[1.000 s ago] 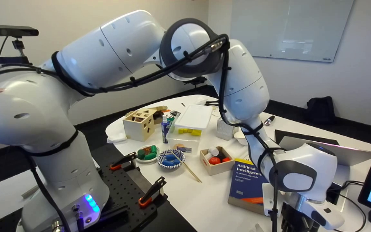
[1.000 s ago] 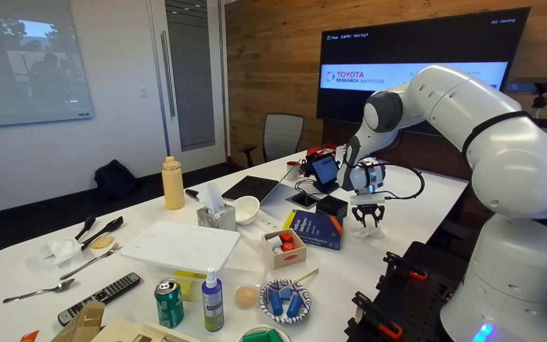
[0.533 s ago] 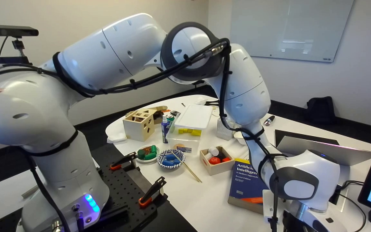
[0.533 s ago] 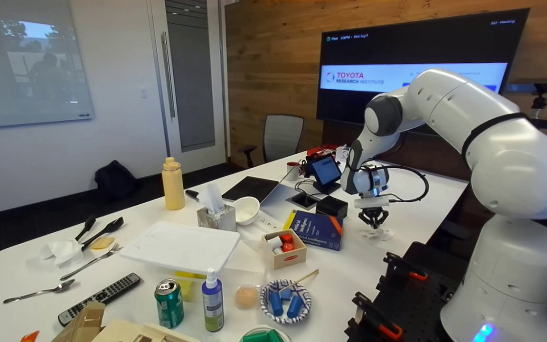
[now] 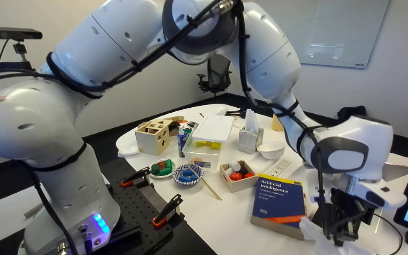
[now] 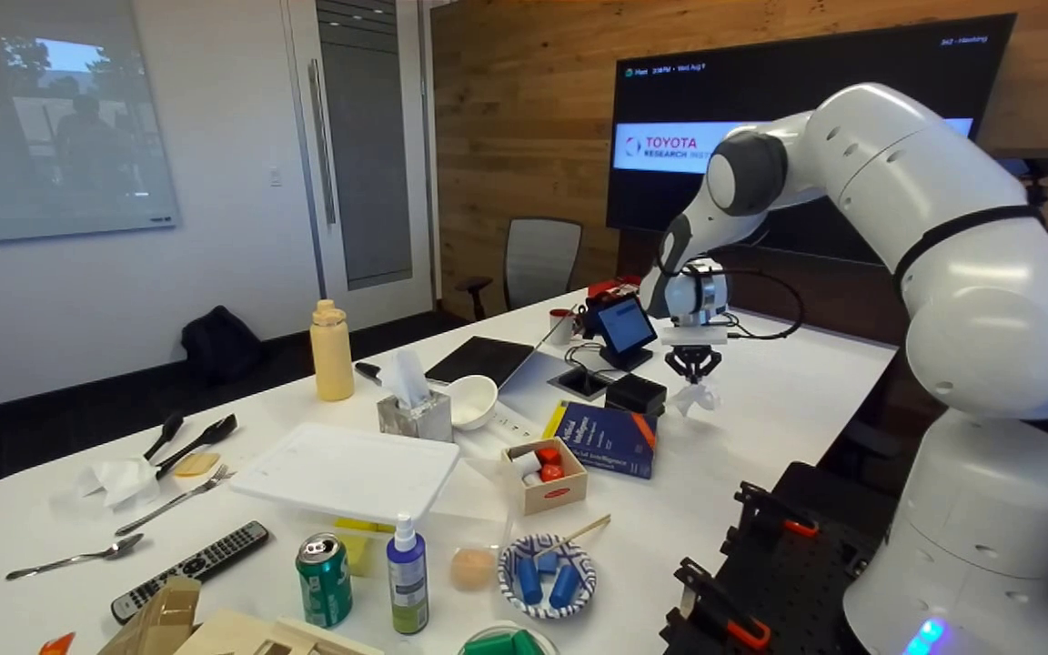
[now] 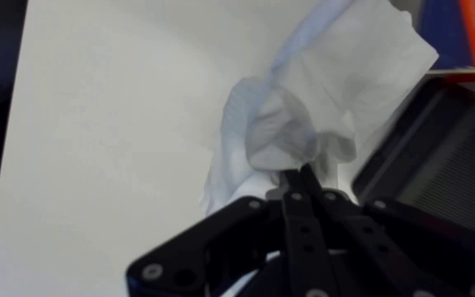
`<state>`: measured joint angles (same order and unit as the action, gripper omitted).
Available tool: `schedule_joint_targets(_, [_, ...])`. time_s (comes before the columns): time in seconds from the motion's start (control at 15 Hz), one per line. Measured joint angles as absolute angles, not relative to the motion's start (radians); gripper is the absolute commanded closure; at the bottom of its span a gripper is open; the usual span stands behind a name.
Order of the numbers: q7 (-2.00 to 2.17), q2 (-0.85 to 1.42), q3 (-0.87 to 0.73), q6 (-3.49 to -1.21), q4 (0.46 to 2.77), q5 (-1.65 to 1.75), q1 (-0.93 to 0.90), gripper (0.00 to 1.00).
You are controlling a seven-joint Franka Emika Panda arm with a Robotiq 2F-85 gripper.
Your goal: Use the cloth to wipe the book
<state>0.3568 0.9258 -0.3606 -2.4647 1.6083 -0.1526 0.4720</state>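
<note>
The cloth (image 7: 357,70), thin, white and crumpled, hangs from the fingertips of my gripper (image 7: 299,168), which is shut on it. Both exterior views show the cloth (image 5: 319,239) (image 6: 695,400) lifted beside the book, with the gripper (image 6: 694,377) above it. Dark blue with a yellow band and an orange stripe, the book (image 5: 278,200) lies flat on the table, its cover uncovered. Only a blue and orange corner of the book (image 7: 445,37) shows at the top right of the wrist view. The fingertips' grip on the cloth is partly hidden by its folds.
A black box (image 6: 636,395) stands close to the book and the cloth. Around the book are a wooden box of blocks (image 5: 237,177), a white bowl (image 5: 272,150), a tablet on a stand (image 6: 624,327) and a laptop (image 6: 524,366). A patterned bowl (image 5: 188,174) with sticks is farther off.
The gripper has gone from open over the cloth to shut on it. It has then risen, lifting the cloth off the table near the book and black box. The book has not moved.
</note>
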Motion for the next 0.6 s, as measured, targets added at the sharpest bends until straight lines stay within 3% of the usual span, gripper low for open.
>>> schedule_joint_targets(0.6, [0.277,0.619,-0.170,-2.468,1.813,-0.244,0.358,0.98])
